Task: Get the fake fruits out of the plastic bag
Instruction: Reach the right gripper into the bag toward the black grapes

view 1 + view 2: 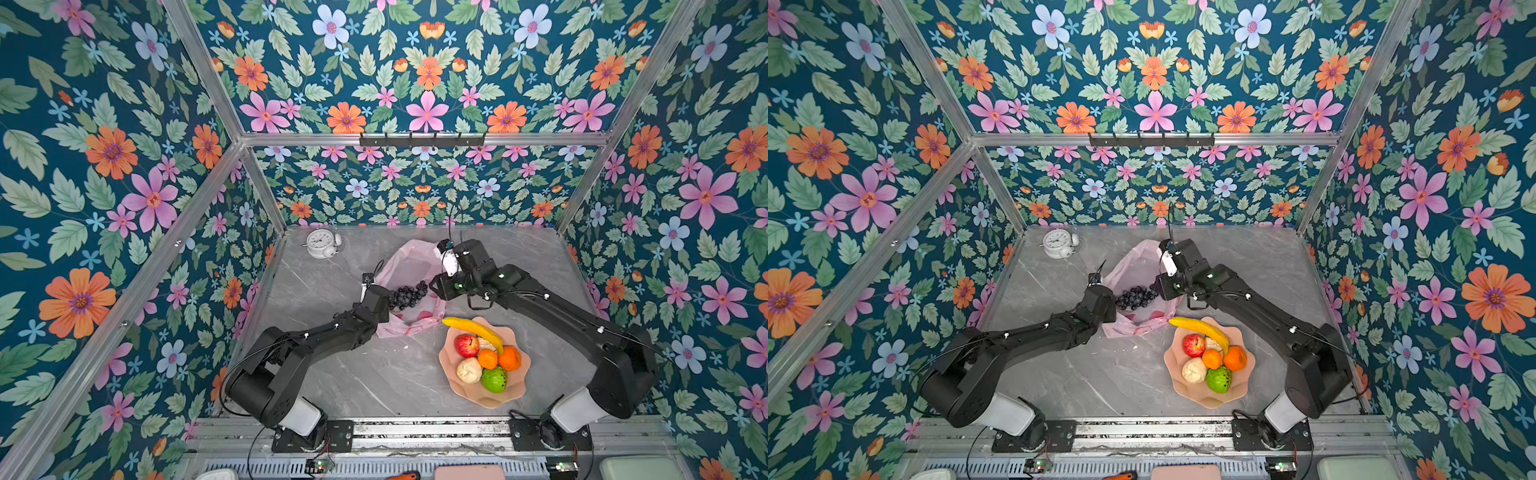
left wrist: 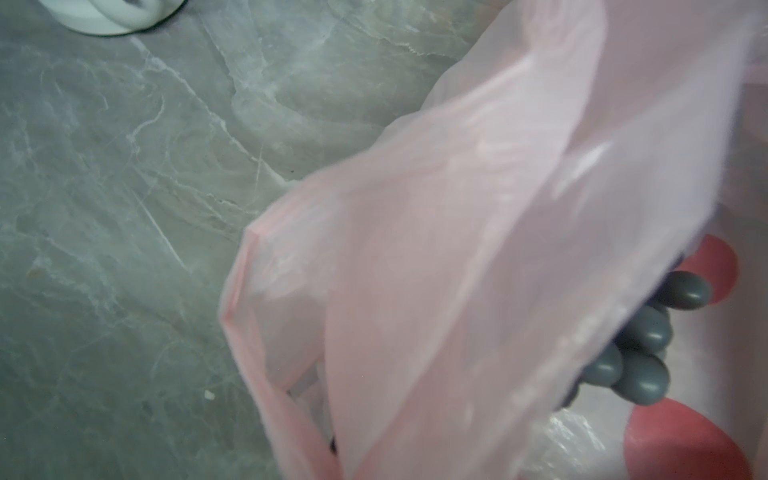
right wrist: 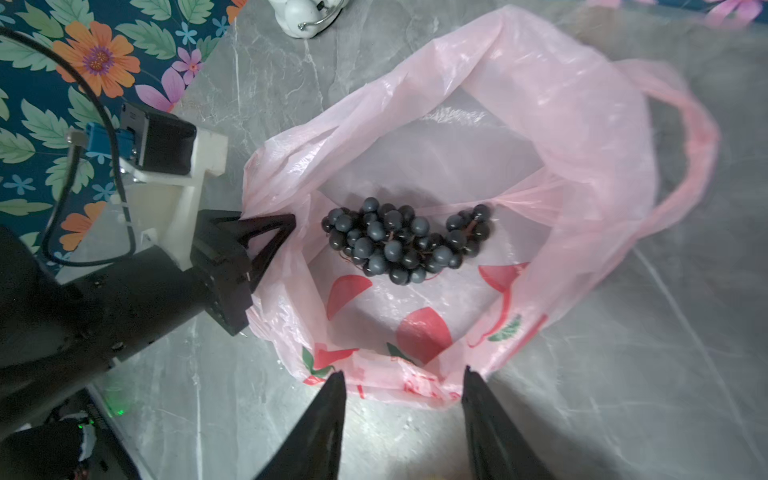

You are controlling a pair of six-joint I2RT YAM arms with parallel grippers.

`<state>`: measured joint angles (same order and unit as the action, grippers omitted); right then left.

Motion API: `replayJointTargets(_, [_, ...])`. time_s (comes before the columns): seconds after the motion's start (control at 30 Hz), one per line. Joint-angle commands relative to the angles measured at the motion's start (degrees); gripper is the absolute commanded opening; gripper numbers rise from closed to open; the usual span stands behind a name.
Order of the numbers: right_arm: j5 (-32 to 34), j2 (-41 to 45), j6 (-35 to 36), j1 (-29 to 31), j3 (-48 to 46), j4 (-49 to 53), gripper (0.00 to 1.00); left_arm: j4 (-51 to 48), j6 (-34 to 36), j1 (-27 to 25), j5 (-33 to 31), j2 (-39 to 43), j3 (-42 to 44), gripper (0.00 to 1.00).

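Nearest my side of the grey marble table (image 1: 353, 374), back along the arm from my right gripper (image 3: 403, 373), sits the scalloped peach-pink bowl (image 1: 445, 365). It holds the yellow banana (image 1: 473, 328), lying across its far rim, and the red apple (image 1: 466, 345). With them are two oranges (image 1: 487, 359) side by side, the bumpy green fruit (image 1: 494, 379) and a cream lumpy piece (image 1: 468, 370). A second cream piece is mostly hidden under the banana. The banana's tip ends just beside the plastic bag (image 3: 540, 124).

The right gripper hangs above the bag's near printed lip, jaws spread apart and holding nothing. Straight beyond its fingertips, inside the bag's open mouth, the dark grape bunch (image 3: 399, 243) lies on the bag's floor.

Across the bunch from there, my left gripper (image 3: 286, 220) is pinched closed on the bag's rim, its tips together on the film and close beside the grapes. In the left wrist view a fold of that pink film hangs across most of the frame and hides all but a few grapes. In both top views the two wrists overlap the bag's sides. A handle loop (image 3: 702, 137) trails onto the table on the side away from the left gripper.

Past the bag from the right gripper, the white alarm clock (image 1: 323, 243) lies near the back wall (image 1: 415, 195), well apart from the bag.
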<state>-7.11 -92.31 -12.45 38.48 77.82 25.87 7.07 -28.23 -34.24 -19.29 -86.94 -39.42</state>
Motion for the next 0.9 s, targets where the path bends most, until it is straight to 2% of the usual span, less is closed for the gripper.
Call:
replayJointTargets(0.0, [2.07,-5.55,-1.03,2.80,3.30,-0.31,0.49,-1.64,-3.95,0.63,1.48,0.54,1.33,0.08])
replayJointTargets(0.07, [4.43,-9.27,2.46,4.53,5.92,1.43,0.49,-1.71,-4.69,2.32,3.38,0.32,2.19,0.08])
replayJointTargets(0.2, [11.10,-15.87,9.86,8.17,10.82,4.53,0.52,2.17,-5.74,7.68,11.09,0.02,5.19,0.08])
replayJointTargets(0.37, [12.72,-19.48,10.68,8.67,13.98,4.52,0.54,2.33,-4.64,8.14,12.43,-2.40,4.45,0.07])
replayJointTargets(0.57, [11.72,-22.13,9.02,10.04,15.68,4.02,0.55,2.47,-4.54,6.49,14.09,-3.15,5.13,0.07])
replayJointTargets(0.87, [11.14,-23.31,-5.20,12.92,12.42,5.06,0.54,6.28,-5.18,6.14,15.58,-2.11,8.52,0.06])
